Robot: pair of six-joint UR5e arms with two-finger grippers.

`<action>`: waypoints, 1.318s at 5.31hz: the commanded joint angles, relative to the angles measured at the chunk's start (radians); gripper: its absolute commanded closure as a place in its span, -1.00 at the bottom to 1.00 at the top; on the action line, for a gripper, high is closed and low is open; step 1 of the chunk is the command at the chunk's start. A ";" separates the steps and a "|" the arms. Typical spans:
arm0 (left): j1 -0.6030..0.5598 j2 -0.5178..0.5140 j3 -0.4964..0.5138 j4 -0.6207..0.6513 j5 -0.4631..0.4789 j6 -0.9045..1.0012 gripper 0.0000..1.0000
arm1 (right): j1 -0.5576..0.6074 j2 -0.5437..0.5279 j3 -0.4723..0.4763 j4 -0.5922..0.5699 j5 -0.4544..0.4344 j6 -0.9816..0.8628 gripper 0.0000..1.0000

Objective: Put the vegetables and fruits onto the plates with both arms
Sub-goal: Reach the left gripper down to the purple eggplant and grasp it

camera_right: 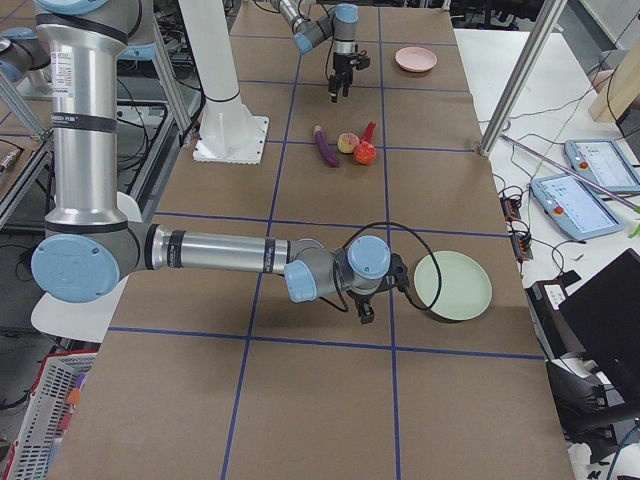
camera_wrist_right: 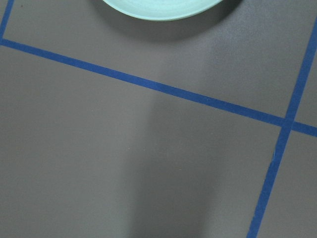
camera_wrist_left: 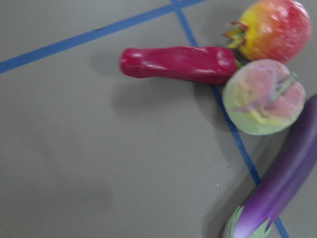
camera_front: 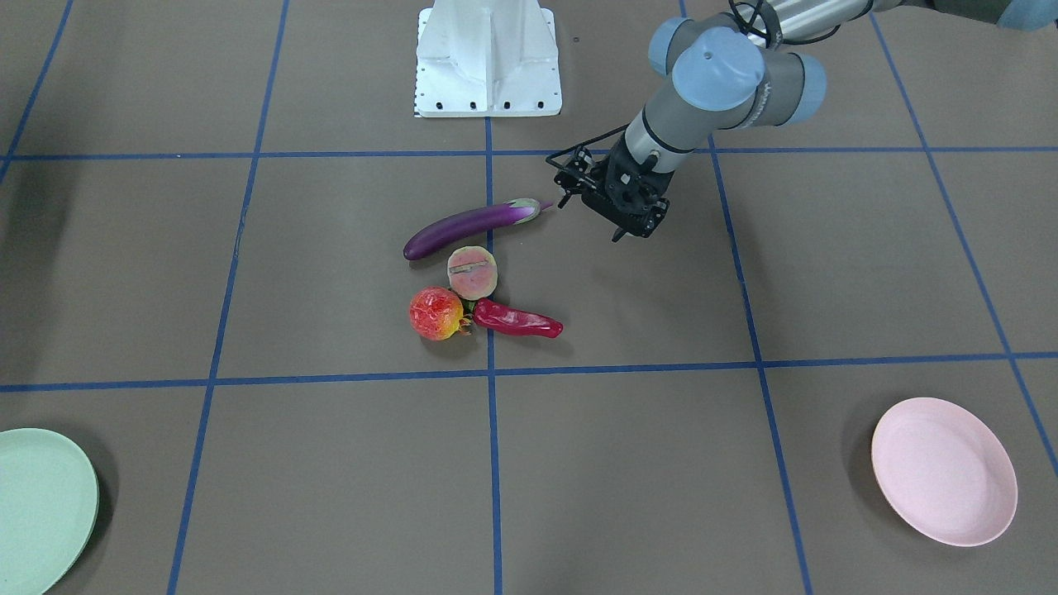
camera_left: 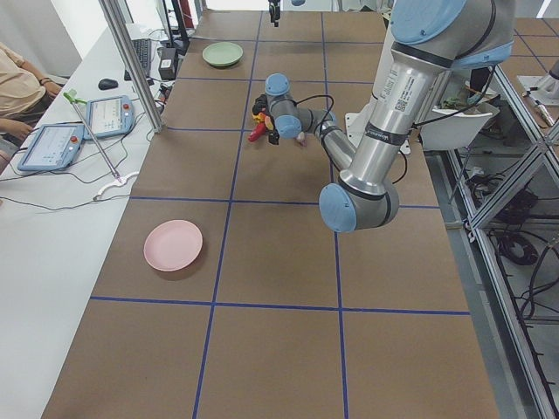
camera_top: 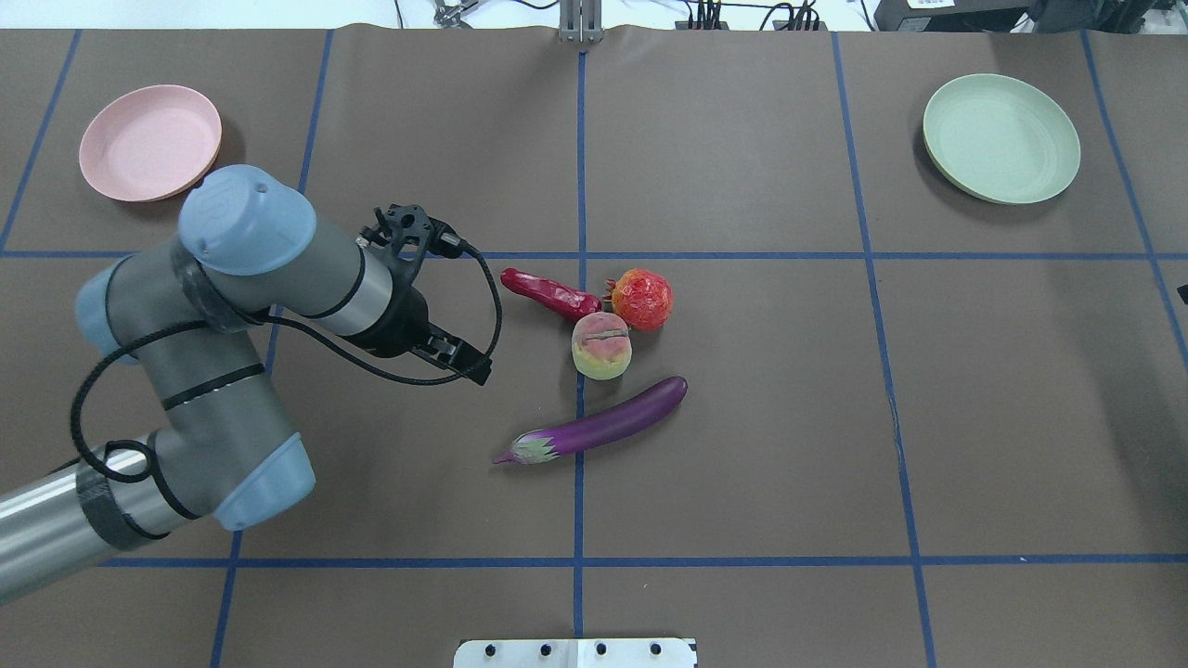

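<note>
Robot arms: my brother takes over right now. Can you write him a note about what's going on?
Left gripper: empty, hovers by the cap end of the eggplant; wide open.
Right gripper: by the green plate, open.
The eggplant, peach, pomegranate and chili lie bunched mid-table.
The pink plate and green plate are empty.
Done: nothing placed. Left: all four onto plates.
</note>
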 commanded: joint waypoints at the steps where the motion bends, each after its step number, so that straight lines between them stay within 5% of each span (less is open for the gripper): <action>1: 0.065 -0.087 0.078 0.003 0.092 0.102 -0.98 | -0.002 0.005 0.000 0.000 0.003 0.010 -1.00; 7: 0.159 -0.196 0.150 0.090 0.150 0.216 -0.98 | -0.005 0.012 -0.005 -0.002 0.036 0.091 -1.00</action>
